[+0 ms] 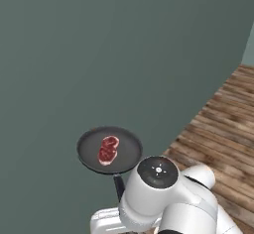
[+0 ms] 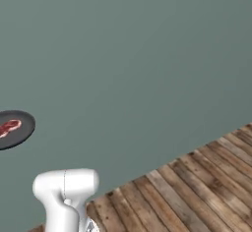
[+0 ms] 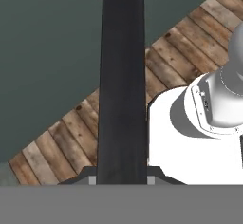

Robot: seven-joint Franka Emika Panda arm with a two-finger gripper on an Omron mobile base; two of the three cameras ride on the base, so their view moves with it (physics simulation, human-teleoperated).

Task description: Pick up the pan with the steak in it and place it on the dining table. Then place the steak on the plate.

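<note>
Pan held up off the floor by its handle, steak riding in it, green wall ahead.

I have the hand [image 3: 121, 180] pinched tight on the pan's long black handle [image 3: 121, 76], which runs straight up the hand view from between the fingertips. From the left base camera I see the pan [image 1: 109, 149] level in the air in front of the arm, its handle [image 1: 119, 186] running back toward the arm and disappearing behind the white joint. The steak [image 1: 108, 149] lies flat near the middle of the pan. From the right base camera the pan [image 2: 15, 129] sits at the left edge, cut off by the frame, with the steak [image 2: 8, 127] still visible inside. Behind it is the plain grey-green wall [image 1: 99, 54]; below and to the right runs the wooden plank floor [image 1: 223, 124].
</note>
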